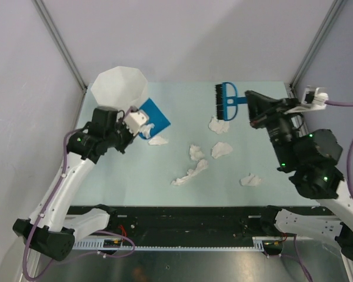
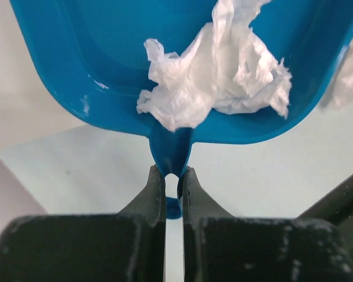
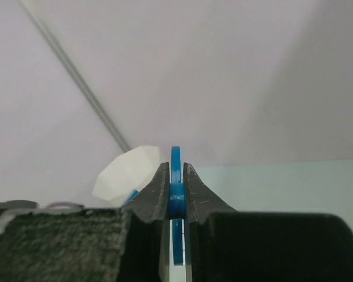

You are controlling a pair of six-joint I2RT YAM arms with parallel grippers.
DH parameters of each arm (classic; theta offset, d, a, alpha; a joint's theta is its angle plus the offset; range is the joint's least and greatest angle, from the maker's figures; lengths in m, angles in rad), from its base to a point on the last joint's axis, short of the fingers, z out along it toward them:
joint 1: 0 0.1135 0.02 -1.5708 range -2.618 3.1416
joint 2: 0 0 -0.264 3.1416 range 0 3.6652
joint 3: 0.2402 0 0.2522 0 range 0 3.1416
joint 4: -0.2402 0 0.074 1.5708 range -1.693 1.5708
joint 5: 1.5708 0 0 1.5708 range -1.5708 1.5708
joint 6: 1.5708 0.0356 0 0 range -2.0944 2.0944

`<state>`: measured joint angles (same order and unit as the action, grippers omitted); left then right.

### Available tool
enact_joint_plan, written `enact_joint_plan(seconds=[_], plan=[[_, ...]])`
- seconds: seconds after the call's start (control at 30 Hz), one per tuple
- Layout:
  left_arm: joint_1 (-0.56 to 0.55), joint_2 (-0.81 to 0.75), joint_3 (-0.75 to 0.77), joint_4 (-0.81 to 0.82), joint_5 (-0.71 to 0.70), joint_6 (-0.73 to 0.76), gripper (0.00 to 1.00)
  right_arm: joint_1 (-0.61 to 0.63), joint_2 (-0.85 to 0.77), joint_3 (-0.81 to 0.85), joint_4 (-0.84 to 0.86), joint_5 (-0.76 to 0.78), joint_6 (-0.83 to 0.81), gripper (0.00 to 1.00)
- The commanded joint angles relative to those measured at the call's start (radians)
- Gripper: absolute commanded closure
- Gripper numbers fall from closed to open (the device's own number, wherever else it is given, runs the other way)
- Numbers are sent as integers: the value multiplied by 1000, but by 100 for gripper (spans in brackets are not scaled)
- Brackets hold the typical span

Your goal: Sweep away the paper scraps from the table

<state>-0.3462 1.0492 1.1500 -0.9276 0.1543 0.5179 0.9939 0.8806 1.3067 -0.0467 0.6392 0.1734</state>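
Note:
Several white paper scraps lie on the mint-green table: one beside the dustpan, one under the brush, and others in the middle and to the right. My left gripper is shut on the handle of the blue dustpan. A crumpled scrap lies in the pan. My right gripper is shut on the handle of the blue brush, which is held at the far side of the table.
A tall white faceted bin stands at the far left corner, right behind the dustpan. Grey walls enclose the table on three sides. A black rail runs along the near edge.

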Motion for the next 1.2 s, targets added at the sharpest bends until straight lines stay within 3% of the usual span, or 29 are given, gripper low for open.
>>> enact_joint_plan(seconds=[0.0, 0.13, 0.47, 0.67, 0.83, 1.0, 1.17], plan=[[-5, 69, 180, 16, -53, -94, 100, -66, -47, -41, -205, 33, 1, 100], [-5, 112, 296, 13, -42, -105, 100, -103, -103, -67, -303, 27, 34, 100], [92, 359, 724, 1, -292, -157, 100, -150, -132, -98, -412, -53, 38, 100], [89, 469, 904, 4, -642, -59, 100, -156, -127, -116, -417, -114, 32, 100], [27, 540, 926, 27, -966, 135, 100, -156, -91, -142, -377, -255, 2, 100], [4, 595, 884, 47, -1160, 318, 100, -158, -55, -153, -341, -427, 8, 100], [4, 620, 824, 163, -1314, 489, 100, -159, -61, -181, -305, -478, 18, 100]])
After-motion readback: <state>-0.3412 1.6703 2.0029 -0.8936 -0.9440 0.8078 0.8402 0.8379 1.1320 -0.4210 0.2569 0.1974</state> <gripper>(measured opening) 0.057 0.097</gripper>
